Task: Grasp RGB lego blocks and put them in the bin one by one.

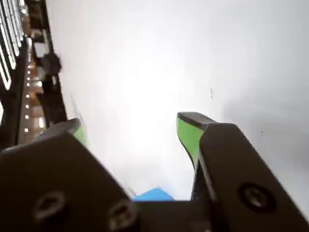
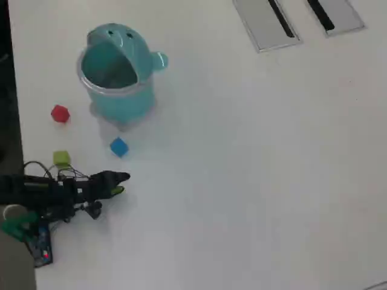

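The teal bin (image 2: 121, 101) stands at the upper left of the overhead view with its face lid (image 2: 112, 35) flipped back and its mouth open. On the table near it lie a red block (image 2: 60, 113), a lime green block (image 2: 61, 159) and a blue block (image 2: 119, 147). My gripper (image 2: 125, 183) reaches in from the left edge, just below the blue block and right of the green one. In the wrist view the gripper (image 1: 131, 124) is open, its green-padded jaws wide apart over bare white table. A corner of the blue block (image 1: 154, 195) peeks out low between them, held by nothing.
Two flat grey panels (image 2: 266, 24) (image 2: 335, 15) with dark slots lie at the top right. The table's dark left edge runs beside the arm's base and wiring (image 2: 36, 199). Dark equipment with small lights (image 1: 24, 72) fills the wrist view's left side.
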